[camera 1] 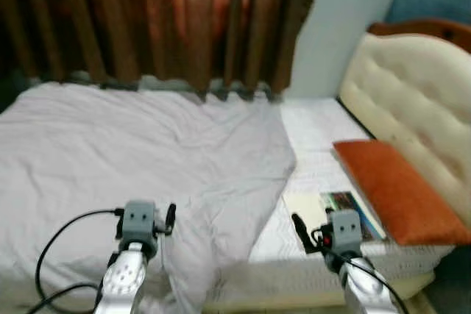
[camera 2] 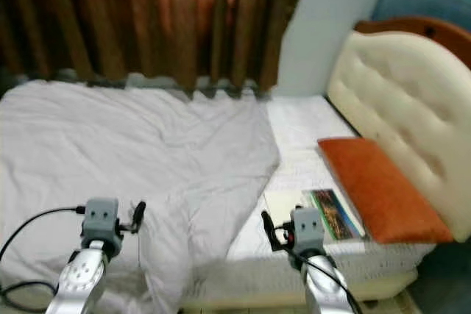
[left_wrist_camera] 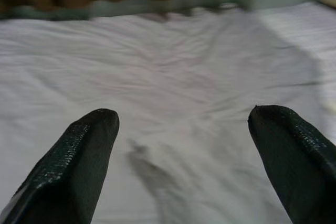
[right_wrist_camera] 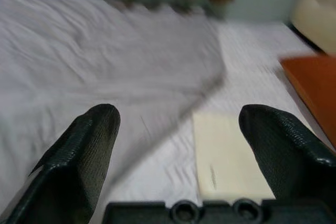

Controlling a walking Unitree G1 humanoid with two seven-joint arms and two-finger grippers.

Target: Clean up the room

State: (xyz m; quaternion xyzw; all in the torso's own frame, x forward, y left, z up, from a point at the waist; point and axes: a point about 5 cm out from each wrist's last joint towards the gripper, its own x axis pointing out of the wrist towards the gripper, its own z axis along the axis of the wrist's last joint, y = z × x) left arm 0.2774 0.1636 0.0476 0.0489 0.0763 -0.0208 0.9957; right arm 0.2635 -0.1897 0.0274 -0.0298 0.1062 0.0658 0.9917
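Right gripper (right_wrist_camera: 178, 124) is spread wide and empty, held well above the near edge of the bed, aimed at a pale cream flat booklet (right_wrist_camera: 226, 153) lying on the white textured mattress (camera 1: 316, 126). Just beside the booklet lies a colourful glossy book (camera 1: 352, 209), next to an orange rectangular pillow (camera 1: 401, 189) that leans toward the cream tufted headboard (camera 1: 412, 101). Left gripper (left_wrist_camera: 181, 129) is also wide apart, holding nothing, over the rumpled grey-white blanket (camera 1: 140, 152). Step looks like the approach before picking up. Next move likely calls for lowering the right fingers onto the booklet's edge, since it lies flat.
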